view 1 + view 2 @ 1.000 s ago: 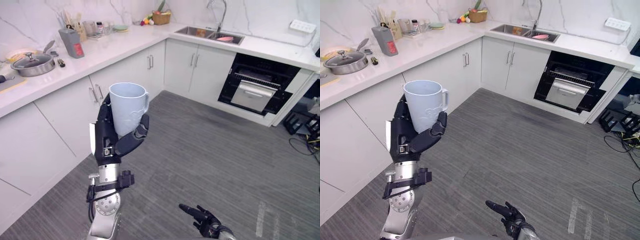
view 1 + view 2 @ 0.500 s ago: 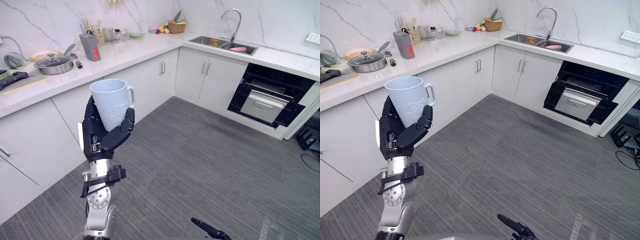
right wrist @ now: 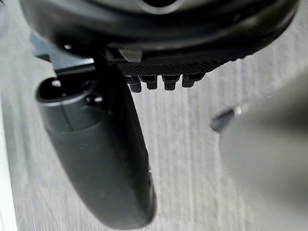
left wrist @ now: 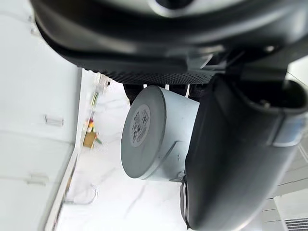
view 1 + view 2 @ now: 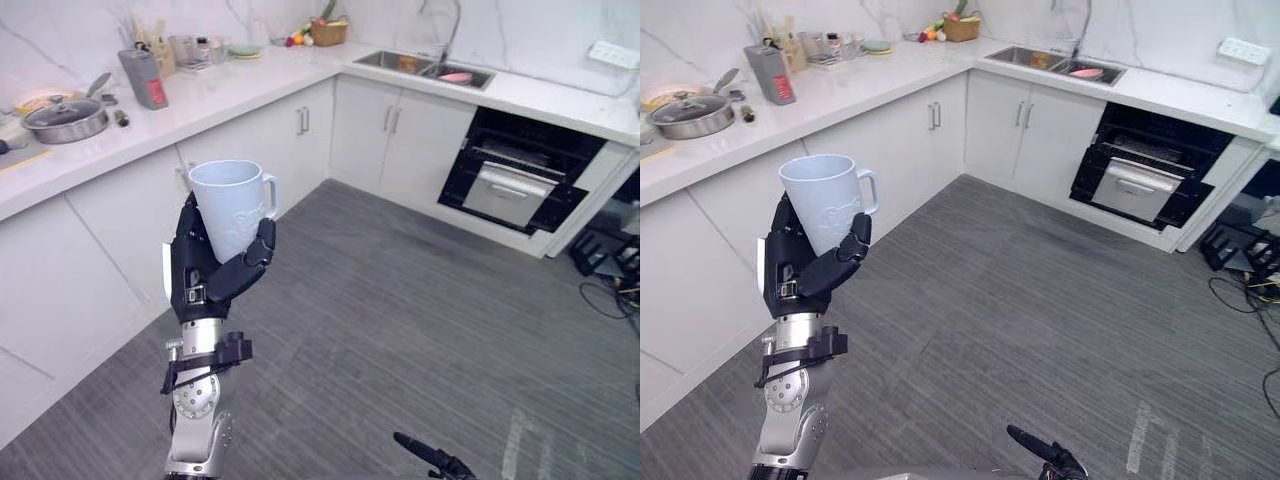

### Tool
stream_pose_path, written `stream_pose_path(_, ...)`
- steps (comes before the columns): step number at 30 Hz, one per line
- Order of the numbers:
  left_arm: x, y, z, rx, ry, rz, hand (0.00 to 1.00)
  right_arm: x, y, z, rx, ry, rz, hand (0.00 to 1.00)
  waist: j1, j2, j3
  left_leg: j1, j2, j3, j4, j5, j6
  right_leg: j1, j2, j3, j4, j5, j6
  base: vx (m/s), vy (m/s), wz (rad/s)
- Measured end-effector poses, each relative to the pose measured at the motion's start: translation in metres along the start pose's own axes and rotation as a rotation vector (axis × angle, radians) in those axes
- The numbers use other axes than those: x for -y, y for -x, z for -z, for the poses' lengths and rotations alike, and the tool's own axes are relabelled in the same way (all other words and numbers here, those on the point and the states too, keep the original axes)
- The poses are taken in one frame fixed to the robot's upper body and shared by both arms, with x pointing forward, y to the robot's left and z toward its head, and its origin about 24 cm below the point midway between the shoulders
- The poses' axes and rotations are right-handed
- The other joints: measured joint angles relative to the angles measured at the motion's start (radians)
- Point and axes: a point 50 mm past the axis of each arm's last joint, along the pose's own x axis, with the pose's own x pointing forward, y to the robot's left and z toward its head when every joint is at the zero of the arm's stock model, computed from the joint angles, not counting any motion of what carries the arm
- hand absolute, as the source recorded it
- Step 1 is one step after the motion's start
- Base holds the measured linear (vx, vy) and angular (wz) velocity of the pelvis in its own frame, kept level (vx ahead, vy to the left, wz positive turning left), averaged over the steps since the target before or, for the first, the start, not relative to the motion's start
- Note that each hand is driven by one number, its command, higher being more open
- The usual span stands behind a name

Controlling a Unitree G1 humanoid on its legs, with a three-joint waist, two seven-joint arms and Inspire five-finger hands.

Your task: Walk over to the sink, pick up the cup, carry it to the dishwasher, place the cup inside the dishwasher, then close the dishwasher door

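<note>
Room: grey striped floor (image 5: 420,300) lay open in front of the white marble L-shaped table (image 5: 250,85) with its cabinets and the black built-in dishwasher (image 5: 510,180).
Cup: pale grey handled plastic cup (image 5: 232,205) stood upright, raised over the floor near the cabinets.
Left hand (image 5: 205,280): fingers and thumb wrapped round the cup's lower body.
Right hand (image 5: 435,462): low, relaxed, empty.

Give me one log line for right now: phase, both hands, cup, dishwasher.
phase: carry | left hand: shut on cup, upright | right hand: low, idle | dishwasher: not reached
</note>
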Motion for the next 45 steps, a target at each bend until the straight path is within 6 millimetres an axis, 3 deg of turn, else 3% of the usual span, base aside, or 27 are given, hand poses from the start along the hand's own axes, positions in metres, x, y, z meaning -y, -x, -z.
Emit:
stream_pose_path(1,0.003,0.001,-0.002,0.007,0.015,0.01,0.0,0.001,0.0,-0.005,0.015,0.002,0.0,1.0,-0.001,-0.003,0.02,-0.074,0.009,-0.017,0.159,0.037,0.006,0.013,-0.003,0.01,0.016,-0.018,-0.007,0.06,-0.037,-0.22)
stream_pose_path(3,0.005,0.0,-0.003,0.017,0.016,0.043,0.0,0.003,-0.001,-0.011,0.031,0.007,0.008,1.0,0.0,0.007,0.062,-0.135,-0.002,-0.039,0.172,-0.027,0.007,0.055,-0.011,0.028,0.016,-0.037,-0.011,0.13,0.037,-0.19)
stream_pose_path(6,0.003,0.0,-0.003,0.011,0.007,0.044,0.0,0.008,-0.001,-0.01,0.028,0.024,0.025,1.0,0.002,-0.005,0.088,-0.166,-0.056,-0.037,-0.199,0.004,-0.016,0.117,-0.057,0.055,-0.018,-0.061,0.01,0.21,0.085,-0.26)
stream_pose_path(8,0.002,0.001,-0.003,0.011,0.012,0.007,0.0,0.016,0.0,-0.009,0.034,0.069,0.032,1.0,0.015,0.019,0.076,-0.143,-0.074,-0.066,-0.497,0.208,-0.041,0.177,-0.072,0.109,-0.07,-0.081,0.037,0.37,0.2,-0.62)
stream_pose_path(10,-0.001,0.003,-0.002,0.005,0.002,-0.019,0.0,0.016,0.0,-0.008,0.037,0.103,0.026,1.0,0.037,0.021,0.055,-0.14,-0.104,-0.077,-0.481,0.261,-0.02,0.193,-0.097,0.154,-0.088,-0.099,0.056,0.46,0.244,-0.71)
stream_pose_path(11,-0.004,0.003,-0.001,0.005,-0.018,-0.034,0.0,0.014,0.0,-0.009,0.043,0.116,0.014,1.0,0.036,0.023,0.048,-0.156,-0.124,-0.075,-0.42,0.222,0.037,0.199,-0.118,0.168,-0.082,-0.123,0.074,0.47,0.215,-0.4)
stream_pose_path(12,-0.008,0.004,0.002,-0.009,-0.035,-0.044,0.0,0.014,0.0,-0.005,0.029,0.13,0.008,1.0,0.028,0.006,0.04,-0.153,-0.15,-0.055,-0.389,0.179,0.077,0.2,-0.147,0.167,-0.046,-0.148,0.106,0.46,0.191,-0.24)
stream_pose_path(15,-0.008,0.005,0.011,-0.067,-0.058,-0.029,0.0,0.016,0.001,-0.001,0.026,0.115,0.021,1.0,0.022,0.003,0.027,-0.065,-0.192,-0.043,-0.4,0.109,0.118,0.143,-0.179,0.154,0.222,-0.172,0.181,0.44,0.15,-0.01)
stream_pose_path(16,-0.006,0.004,0.011,-0.071,-0.058,-0.014,0.0,0.017,0.001,0.0,0.029,0.102,0.027,1.0,0.022,-0.001,0.02,-0.04,-0.2,-0.043,-0.419,0.098,0.119,0.114,-0.183,0.152,0.316,-0.165,0.228,0.39,0.131,0.06)
stream_pose_path(17,-0.003,0.001,0.011,-0.071,-0.063,0.018,0.0,0.016,0.002,0.003,0.035,0.077,0.036,1.0,0.024,-0.012,0.011,0.014,-0.22,-0.049,-0.457,0.088,0.123,0.056,-0.193,0.147,0.496,-0.12,0.33,0.39,0.096,0.15)
stream_pose_path(18,0.0,-0.001,0.009,-0.067,-0.067,0.043,0.0,0.016,0.002,0.005,0.036,0.055,0.038,1.0,0.021,-0.021,0.004,0.053,-0.233,-0.061,-0.484,0.079,0.127,0.015,-0.199,0.129,0.611,-0.061,0.357,0.39,0.072,0.18)
stream_pose_path(19,0.004,-0.003,0.009,-0.062,-0.061,0.063,0.0,0.015,0.002,0.007,0.038,0.035,0.042,1.0,0.021,-0.028,-0.002,0.097,-0.245,-0.071,-0.519,0.073,0.13,-0.03,-0.22,0.097,0.732,-0.029,0.345,0.38,0.031,0.11)
stream_pose_path(21,0.014,-0.005,0.008,-0.05,-0.057,0.098,0.0,0.016,0.003,0.002,0.078,0.028,0.043,1.0,0.014,-0.022,-0.009,0.2,-0.249,-0.084,-0.612,0.074,0.137,-0.169,-0.261,-0.016,0.94,-0.063,0.237,0.39,0.008,0.07)
stream_pose_path(25,0.043,-0.016,0.007,-0.023,-0.024,0.213,0.0,0.009,0.005,-0.007,0.137,0.016,0.031,1.0,-0.035,-0.007,-0.001,0.322,-0.185,-0.149,-0.691,0.062,0.11,-0.347,-0.212,-0.128,0.755,-0.145,0.121,0.38,-0.095,0.37)
stream_pose_path(27,0.056,-0.023,0.004,0.0,0.006,0.264,0.0,0.008,0.007,-0.006,0.152,0.006,0.045,1.0,-0.047,0.001,0.004,0.363,-0.144,-0.156,-0.684,0.036,0.066,-0.385,-0.192,-0.155,0.503,-0.127,0.123,0.51,-0.202,0.39)
stream_pose_path(30,0.066,-0.026,-0.001,0.027,0.06,0.283,0.0,0.013,0.013,0.006,0.145,-0.011,0.087,1.0,-0.055,-0.01,-0.002,0.447,-0.092,-0.123,-0.615,-0.045,-0.024,-0.365,-0.178,-0.077,0.13,0.034,0.137,0.57,-0.284,0.35)
stream_pose_path(31,0.066,-0.024,-0.004,0.037,0.068,0.283,0.0,0.013,0.015,0.013,0.133,-0.006,0.089,1.0,-0.056,-0.029,-0.01,0.476,-0.09,-0.102,-0.584,-0.085,-0.043,-0.366,-0.198,-0.057,0.121,0.047,0.128,0.6,-0.344,0.21)
stream_pose_path(32,0.065,-0.022,-0.005,0.049,0.078,0.276,0.0,0.016,0.016,0.014,0.13,-0.016,0.094,1.0,-0.056,-0.032,-0.015,0.512,-0.071,-0.079,-0.563,-0.125,-0.059,-0.374,-0.2,-0.063,0.192,0.155,0.109,0.59,-0.353,0.03)
stream_pose_path(33,0.065,-0.017,-0.003,0.046,0.094,0.253,0.0,0.021,0.016,0.009,0.137,-0.004,0.104,1.0,-0.056,-0.001,-0.02,0.539,-0.031,-0.05,-0.536,-0.145,-0.079,-0.396,-0.168,-0.075,0.296,0.137,0.082,0.7,-0.441,-0.13)
stream_pose_path(34,0.066,-0.015,-0.002,0.04,0.104,0.247,0.0,0.023,0.016,0.001,0.159,0.011,0.108,1.0,-0.057,0.033,-0.035,0.521,0.008,-0.034,-0.491,-0.127,-0.097,-0.412,-0.14,-0.091,0.339,0.097,0.065,0.55,-0.372,-0.13)
stream_pose_path(35,0.066,-0.014,-0.003,0.042,0.105,0.25,0.0,0.021,0.016,-0.002,0.167,0.016,0.103,1.0,-0.057,0.035,-0.036,0.505,0.018,-0.034,-0.462,-0.103,-0.099,-0.416,-0.131,-0.095,0.35,0.076,0.056,0.92,-0.664,-0.45)
stream_pose_path(36,0.067,-0.013,-0.002,0.043,0.098,0.237,0.0,0.009,0.016,-0.019,0.2,0.021,0.063,1.0,-0.055,0.061,-0.021,0.351,0.117,-0.052,-0.07,0.178,-0.118,-0.302,-0.034,-0.091,0.272,0.01,0.012,0.78,-0.554,-0.55)
stream_pose_path(37,0.065,-0.011,0.0,0.036,0.101,0.22,0.0,0.006,0.017,-0.02,0.206,0.025,0.051,1.0,-0.053,0.065,-0.02,0.239,0.154,-0.078,0.154,0.256,-0.124,-0.235,0.0,-0.078,0.216,0.002,-0.002,0.84,-0.568,-0.65)
stream_pose_path(40,0.054,-0.001,0.004,0.007,0.096,0.154,0.0,-0.001,0.016,-0.016,0.183,0.063,0.014,1.0,-0.031,0.056,-0.014,0.003,0.176,-0.05,0.38,0.154,-0.079,-0.033,0.048,-0.017,0.054,-0.007,-0.031,0.44,-0.231,-0.46)
stream_pose_path(41,0.05,0.0,0.003,0.008,0.087,0.143,0.0,-0.003,0.016,-0.016,0.179,0.072,0.003,1.0,-0.022,0.055,-0.014,-0.033,0.172,-0.033,0.354,0.117,-0.058,-0.003,0.051,-0.001,0.024,-0.005,-0.032,0.42,-0.144,-0.6)
stream_pose_path(43,0.036,-0.001,0.0,0.024,0.059,0.09,0.0,-0.011,0.011,-0.019,0.175,0.106,-0.035,1.0,0.003,0.047,-0.016,-0.108,0.097,0.01,-0.021,0.041,-0.04,0.055,0.038,0.057,-0.052,0.006,-0.014,0.46,-0.082,-0.7)
stream_pose_path(45,0.027,-0.003,-0.004,0.042,0.04,0.039,0.0,-0.017,0.005,-0.027,0.171,0.129,-0.048,1.0,0.012,0.046,-0.016,-0.129,0.013,-0.021,-0.42,0.088,-0.04,0.079,0.021,0.107,-0.068,-0.001,-0.005,0.49,0.033,-0.79)
